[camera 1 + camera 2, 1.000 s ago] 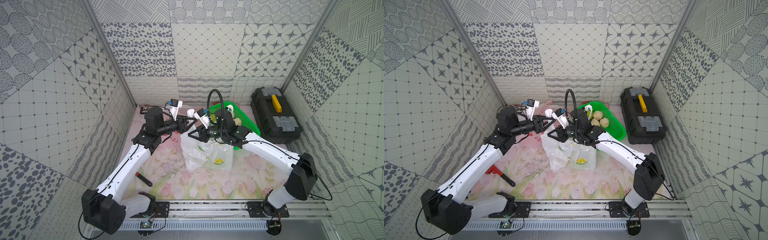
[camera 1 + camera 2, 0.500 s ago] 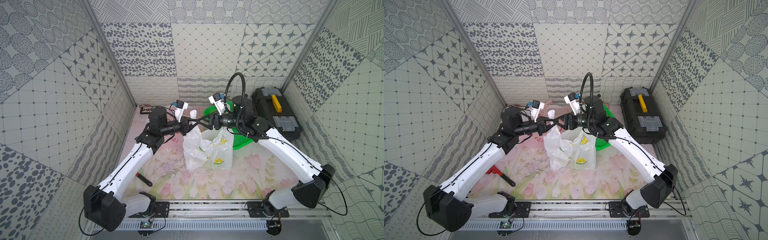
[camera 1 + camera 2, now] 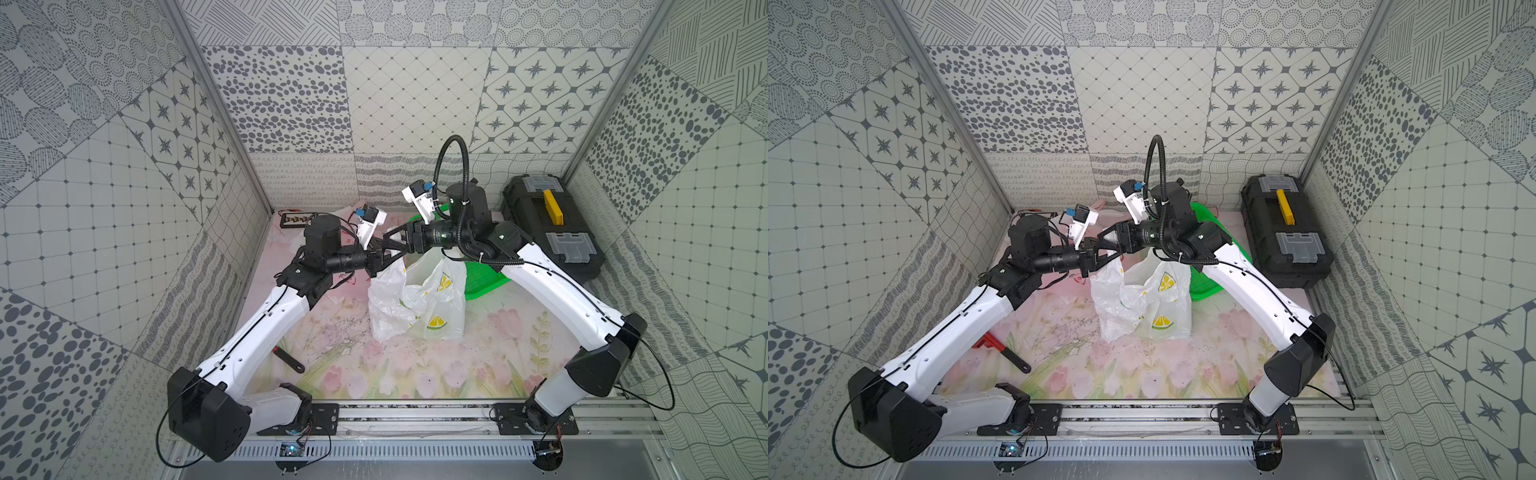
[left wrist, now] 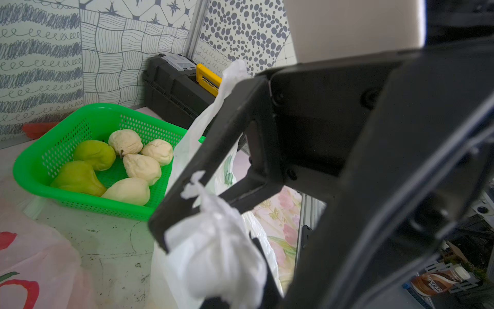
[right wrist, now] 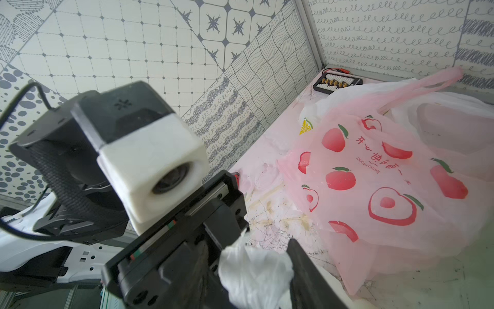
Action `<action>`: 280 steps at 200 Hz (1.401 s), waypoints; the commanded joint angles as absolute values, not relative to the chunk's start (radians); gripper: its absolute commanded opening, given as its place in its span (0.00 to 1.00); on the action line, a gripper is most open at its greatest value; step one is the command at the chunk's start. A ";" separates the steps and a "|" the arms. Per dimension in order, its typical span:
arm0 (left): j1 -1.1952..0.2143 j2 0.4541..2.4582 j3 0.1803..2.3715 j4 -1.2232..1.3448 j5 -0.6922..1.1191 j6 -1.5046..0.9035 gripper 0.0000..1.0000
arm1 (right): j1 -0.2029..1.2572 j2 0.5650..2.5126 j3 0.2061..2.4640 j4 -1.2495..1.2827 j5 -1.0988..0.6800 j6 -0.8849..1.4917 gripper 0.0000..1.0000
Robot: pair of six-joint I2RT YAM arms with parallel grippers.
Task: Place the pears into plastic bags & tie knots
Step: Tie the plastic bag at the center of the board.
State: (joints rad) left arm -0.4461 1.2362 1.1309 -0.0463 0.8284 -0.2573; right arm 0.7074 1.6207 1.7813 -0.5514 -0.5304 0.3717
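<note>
A white lemon-print plastic bag (image 3: 432,307) (image 3: 1158,299) stands upright mid-table. Both grippers meet above its mouth. My left gripper (image 3: 392,262) (image 4: 235,299) is shut on a bunched white handle (image 4: 213,254). My right gripper (image 3: 380,249) (image 5: 254,281) faces it, its fingers closing on another wad of handle plastic (image 5: 251,270). No knot can be made out. Two green pears (image 4: 95,153) and several cream ones (image 4: 141,167) lie in the green basket (image 4: 34,166) (image 3: 484,282) behind the bag. A pink peach-print bag (image 5: 387,187) lies flat at the back left. The white bag's contents are hidden.
A black toolbox (image 3: 548,228) with a yellow latch sits at the back right. A red-handled wrench (image 3: 1000,353) lies under the left arm. A small black abacus-like item (image 5: 338,81) is in the back left corner. Another white bag (image 5: 441,115) lies under the pink one.
The right arm rose beside the left gripper. The bag's top was pulled upward. The left gripper closed on its handle.
</note>
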 commanded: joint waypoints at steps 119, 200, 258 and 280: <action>-0.451 1.213 1.126 -0.078 0.796 -0.209 0.42 | 0.695 1.587 1.786 -0.424 -0.666 0.448 0.00; -0.452 1.230 1.078 0.034 0.816 -0.238 0.14 | 0.674 1.543 1.733 -0.339 -0.696 0.529 0.00; -0.448 1.248 1.135 -0.116 0.695 -0.170 0.00 | 0.380 1.251 1.408 -0.305 -0.726 0.549 0.46; -0.447 1.267 1.155 -0.147 0.708 -0.176 0.00 | 0.264 1.158 1.247 -0.300 -0.713 0.533 0.50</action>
